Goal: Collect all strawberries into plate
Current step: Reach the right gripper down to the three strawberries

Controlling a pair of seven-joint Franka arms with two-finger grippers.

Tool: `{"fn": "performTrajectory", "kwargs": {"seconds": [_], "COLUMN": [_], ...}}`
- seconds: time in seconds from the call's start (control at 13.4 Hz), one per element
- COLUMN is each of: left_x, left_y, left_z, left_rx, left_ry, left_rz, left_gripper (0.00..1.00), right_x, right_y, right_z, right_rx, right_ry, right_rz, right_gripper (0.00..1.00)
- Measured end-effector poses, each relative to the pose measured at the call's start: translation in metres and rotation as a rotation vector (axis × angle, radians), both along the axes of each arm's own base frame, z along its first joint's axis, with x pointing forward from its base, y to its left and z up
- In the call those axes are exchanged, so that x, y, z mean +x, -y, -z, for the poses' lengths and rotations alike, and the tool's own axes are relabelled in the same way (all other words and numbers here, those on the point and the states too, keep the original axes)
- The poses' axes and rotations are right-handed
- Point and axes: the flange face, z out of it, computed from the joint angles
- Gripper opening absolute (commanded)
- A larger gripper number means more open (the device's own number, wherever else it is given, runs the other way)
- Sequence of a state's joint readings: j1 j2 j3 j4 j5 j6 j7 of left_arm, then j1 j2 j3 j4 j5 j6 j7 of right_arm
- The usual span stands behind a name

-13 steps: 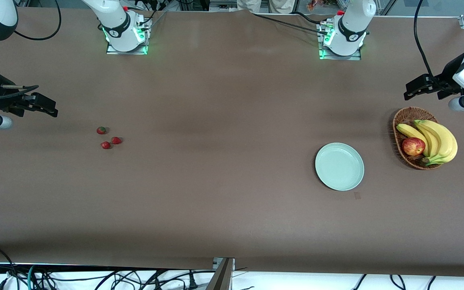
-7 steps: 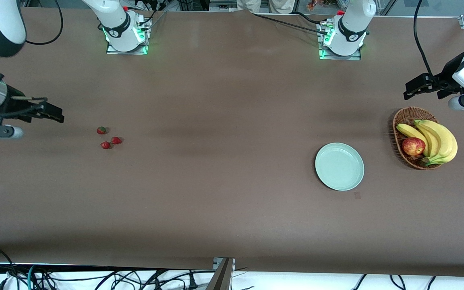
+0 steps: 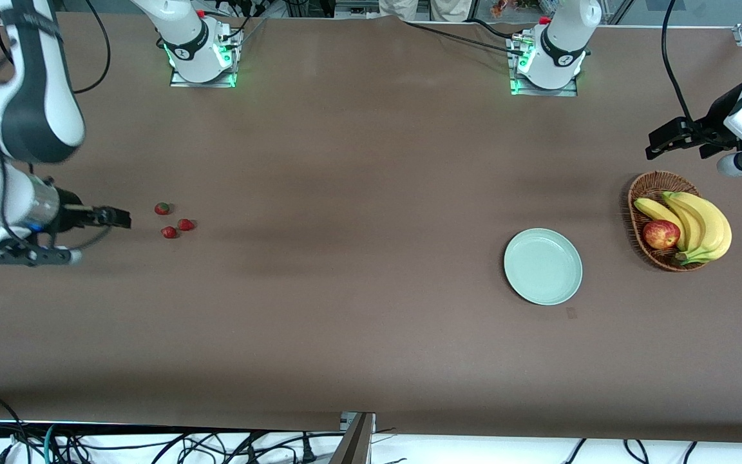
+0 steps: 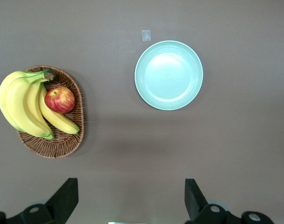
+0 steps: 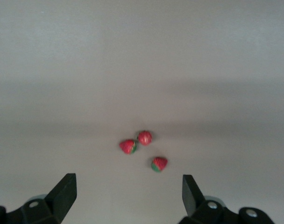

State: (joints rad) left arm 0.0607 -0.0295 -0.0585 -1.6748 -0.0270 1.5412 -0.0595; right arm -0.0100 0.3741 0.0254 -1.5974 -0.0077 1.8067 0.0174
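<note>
Three strawberries [image 3: 162,208] [image 3: 169,232] [image 3: 185,224] lie close together on the brown table toward the right arm's end. The right wrist view shows the same strawberries [image 5: 128,146] [image 5: 145,137] [image 5: 159,164] just ahead of the fingers. My right gripper [image 3: 121,218] [image 5: 128,184] is still high above the table, coming down toward them, open and holding nothing. The pale mint plate [image 3: 543,266] [image 4: 168,74] sits bare toward the left arm's end. My left gripper [image 3: 656,145] [image 4: 130,186] waits open over the table beside the basket.
A wicker basket [image 3: 649,188] [image 4: 62,144] with bananas [image 3: 699,222] [image 4: 20,102] and a red apple [image 3: 661,234] [image 4: 60,99] stands next to the plate. A small tape patch [image 3: 571,312] lies just nearer the front camera than the plate.
The right arm has swung in over the table and its gripper has moved toward the strawberries. The left arm has stayed put.
</note>
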Motion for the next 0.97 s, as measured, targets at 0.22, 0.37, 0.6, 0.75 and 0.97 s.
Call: {"fn": "performTrajectory", "kwargs": {"seconds": [0.22,0.37,0.6,0.75,0.97], "left_x": [0.000,0.000,0.000,0.000,0.000], "left_y": [0.000,0.000,0.000,0.000,0.000], "left_z": [0.000,0.000,0.000,0.000,0.000], "left_rx": [0.000,0.000,0.000,0.000,0.000], "left_ry": [0.000,0.000,0.000,0.000,0.000], "left_rz": [0.000,0.000,0.000,0.000,0.000], "left_gripper": [1.00,1.00,1.00,1.00,1.00], "right_x": [0.015,0.017,0.005,-0.005,-0.023], "right_y": [0.000,0.000,0.001,0.001,0.000], "right_z": [0.062,0.093,0.127,0.149,0.180], "right_rx": [0.003,-0.001,-0.022,-0.021,-0.018], "right_ry": [-0.009,-0.013,-0.019,-0.007,0.018], "right_rz": [0.000,-0.003,-0.020,-0.023,-0.027], "right_gripper": [1.00,1.00,1.00,1.00,1.00]}}
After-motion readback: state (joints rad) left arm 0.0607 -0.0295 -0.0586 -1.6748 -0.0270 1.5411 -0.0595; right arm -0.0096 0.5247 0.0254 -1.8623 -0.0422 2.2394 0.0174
